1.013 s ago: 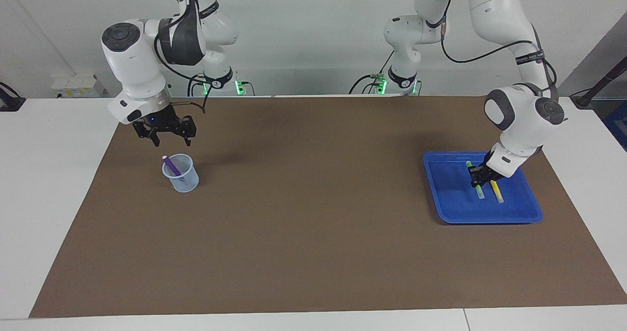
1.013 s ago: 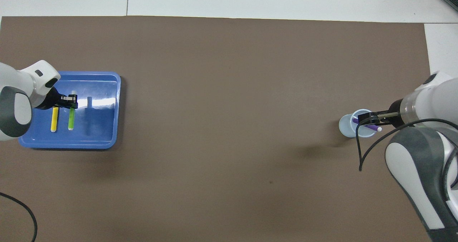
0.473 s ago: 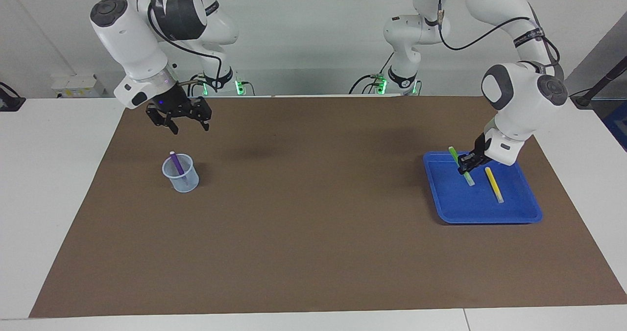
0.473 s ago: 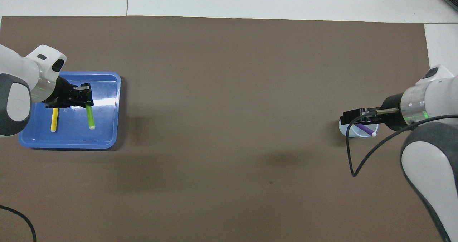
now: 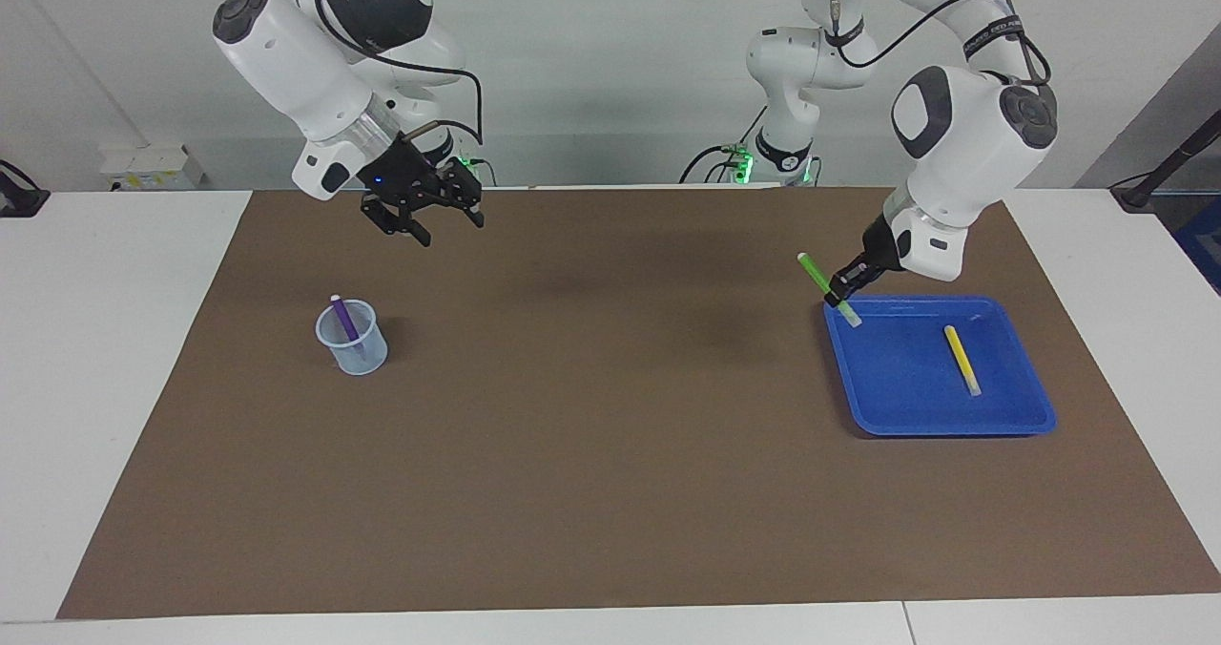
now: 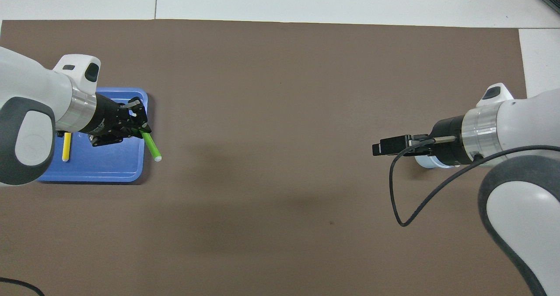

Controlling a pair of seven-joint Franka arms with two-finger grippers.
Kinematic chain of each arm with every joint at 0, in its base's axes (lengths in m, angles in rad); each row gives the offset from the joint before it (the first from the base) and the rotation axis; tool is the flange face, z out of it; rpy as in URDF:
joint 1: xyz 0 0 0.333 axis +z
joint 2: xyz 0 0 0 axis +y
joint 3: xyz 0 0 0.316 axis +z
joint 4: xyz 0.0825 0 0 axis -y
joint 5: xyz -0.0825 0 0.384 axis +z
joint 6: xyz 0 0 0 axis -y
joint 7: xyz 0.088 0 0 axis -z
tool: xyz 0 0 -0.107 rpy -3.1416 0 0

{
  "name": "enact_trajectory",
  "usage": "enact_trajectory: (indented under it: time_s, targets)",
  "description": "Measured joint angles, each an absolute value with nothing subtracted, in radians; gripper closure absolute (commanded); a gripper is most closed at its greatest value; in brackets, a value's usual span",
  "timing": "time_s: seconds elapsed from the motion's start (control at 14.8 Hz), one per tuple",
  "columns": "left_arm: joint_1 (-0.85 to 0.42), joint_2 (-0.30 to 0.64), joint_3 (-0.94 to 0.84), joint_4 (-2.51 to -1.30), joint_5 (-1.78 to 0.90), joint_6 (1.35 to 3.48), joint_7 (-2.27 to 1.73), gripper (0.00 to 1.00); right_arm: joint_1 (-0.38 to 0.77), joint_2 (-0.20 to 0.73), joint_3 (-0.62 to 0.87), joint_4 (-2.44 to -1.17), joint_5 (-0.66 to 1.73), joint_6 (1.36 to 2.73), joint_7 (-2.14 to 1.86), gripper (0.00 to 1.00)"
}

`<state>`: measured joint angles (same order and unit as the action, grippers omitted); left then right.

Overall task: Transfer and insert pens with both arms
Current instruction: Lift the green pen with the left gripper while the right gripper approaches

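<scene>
Green pen [image 5: 826,288]: tilted, clenched in left gripper [image 5: 841,294] jaws over tray [image 5: 954,421] edge, right of frame. Yellow pen [image 5: 962,360]: lay in tray. Purple pen [image 5: 344,319]: stood in cup [image 5: 353,351]. Right gripper [image 5: 429,216]: jaws released, raised upper left.

White jointed arms [image 5: 315,53], black cables [image 6: 407,199]

From overhead, your right arm [image 6: 494,134] covers nearly all of the cup [image 6: 426,162]; only a pale sliver shows at its 7 o'clock, and the purple pen inside is hidden. Your left arm [image 6: 43,112] hides the tray's [image 6: 109,169] 9 o'clock part and the yellow pen's [image 6: 65,149] upper end.
</scene>
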<state>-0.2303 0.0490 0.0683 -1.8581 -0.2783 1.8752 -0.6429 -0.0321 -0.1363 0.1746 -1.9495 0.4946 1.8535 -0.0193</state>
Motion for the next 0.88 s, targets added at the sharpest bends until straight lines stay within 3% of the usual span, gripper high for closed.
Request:
enact_trajectory:
  time_s: [0.88]
  targets:
    - [-0.309, -0.024, -0.004, -1.858, -0.421, 1.892, -1.229, 1.00, -0.020, -0.137, 0.329, -1.996, 0.806, 2.115, -0.063, 0.06]
